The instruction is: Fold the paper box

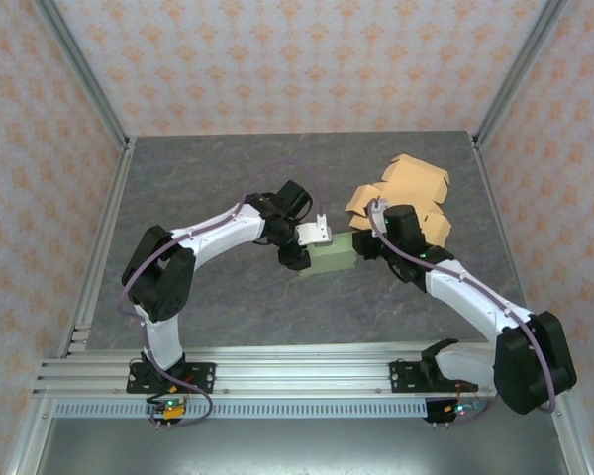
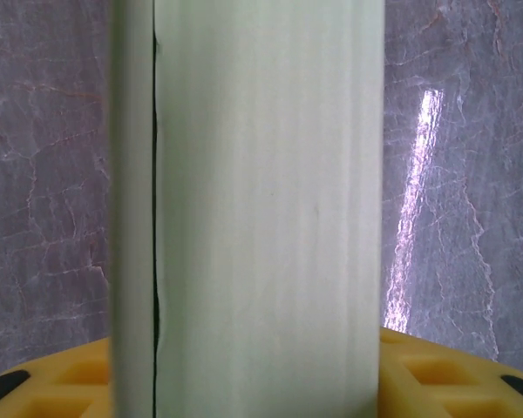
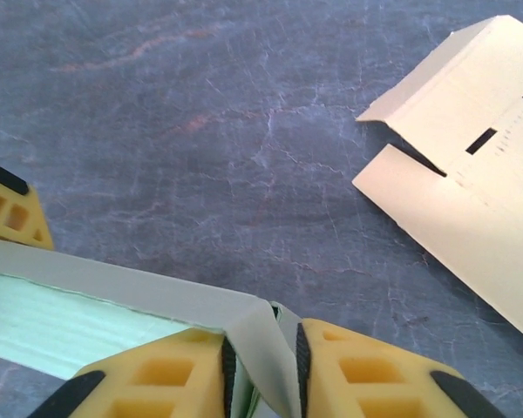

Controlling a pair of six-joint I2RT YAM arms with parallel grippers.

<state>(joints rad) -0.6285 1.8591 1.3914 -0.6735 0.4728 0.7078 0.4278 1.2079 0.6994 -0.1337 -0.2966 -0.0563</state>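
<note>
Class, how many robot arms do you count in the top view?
2. The left arm reaches in from bottom left, the right arm from bottom right; both meet at the box. None seems hidden.

Cardboard stack [image 1: 408, 194] blocks far right; left table [image 1: 193, 173] free.

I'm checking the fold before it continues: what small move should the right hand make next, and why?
Probably turn the right hand a little, bending the flap over toward the body of the pale green box. Its fingers are closing on that corner flap, and the left hand grips the box from the opposite side, so the box looks braced enough to take the fold.
</note>
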